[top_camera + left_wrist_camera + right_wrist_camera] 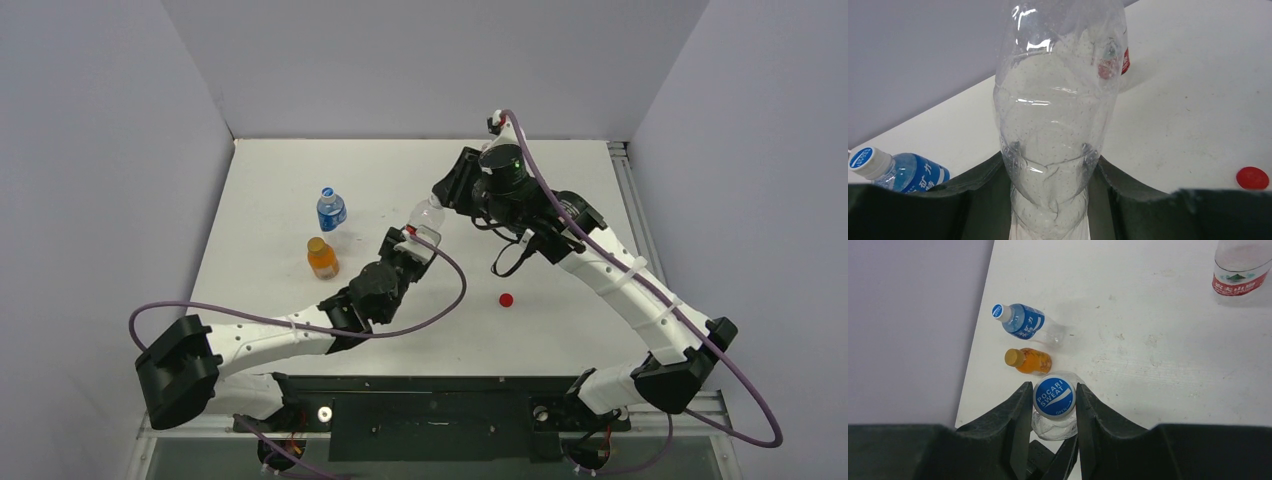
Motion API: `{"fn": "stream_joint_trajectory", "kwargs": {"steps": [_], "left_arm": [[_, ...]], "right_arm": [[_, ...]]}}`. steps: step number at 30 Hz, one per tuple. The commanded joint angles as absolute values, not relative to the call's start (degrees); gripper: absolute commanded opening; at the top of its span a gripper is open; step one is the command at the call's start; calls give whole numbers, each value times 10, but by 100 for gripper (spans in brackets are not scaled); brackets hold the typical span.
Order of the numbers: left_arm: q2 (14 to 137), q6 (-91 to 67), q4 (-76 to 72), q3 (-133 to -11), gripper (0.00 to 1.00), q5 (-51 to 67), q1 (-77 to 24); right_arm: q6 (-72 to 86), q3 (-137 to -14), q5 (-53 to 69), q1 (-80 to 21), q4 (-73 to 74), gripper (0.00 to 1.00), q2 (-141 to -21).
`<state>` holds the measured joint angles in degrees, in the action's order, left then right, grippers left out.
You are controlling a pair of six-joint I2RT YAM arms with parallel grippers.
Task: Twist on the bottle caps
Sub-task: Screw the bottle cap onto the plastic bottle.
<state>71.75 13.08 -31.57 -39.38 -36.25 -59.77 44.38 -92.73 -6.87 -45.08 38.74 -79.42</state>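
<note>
My left gripper [1050,170] is shut on the lower body of a clear bottle [1055,115] and holds it tilted above the table [425,222]. At that bottle's mouth sits a blue-and-white cap [1054,397], and my right gripper [1053,391] is shut on the cap's sides. A loose red cap [506,299] lies on the table in front of the right arm and also shows as a red cap [1252,178] in the left wrist view. The blue bottle [1025,322] wears a blue-and-white cap [997,311]. The orange bottle [1032,361] wears an orange-gold cap [1012,357].
The blue bottle [331,209] and orange bottle [321,258] stand left of the held bottle. A clear bottle with a red label [1240,271] stands farther off, its top out of frame. Grey walls close the table [560,330] on three sides.
</note>
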Motion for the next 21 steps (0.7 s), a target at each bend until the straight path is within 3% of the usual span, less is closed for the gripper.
{"fn": "stream_joint_trajectory", "kwargs": {"steps": [1, 6, 21], "left_arm": [[734, 150, -484, -462, 0, -424, -601], [758, 148, -477, -467, 0, -422, -601], [776, 80, -425, -428, 0, -381, -598]], "right_arm": [[512, -934, -52, -480, 481, 3, -826], [522, -966, -72, -481, 500, 9, -839], [505, -1027, -114, -489, 540, 52, -831]]}}
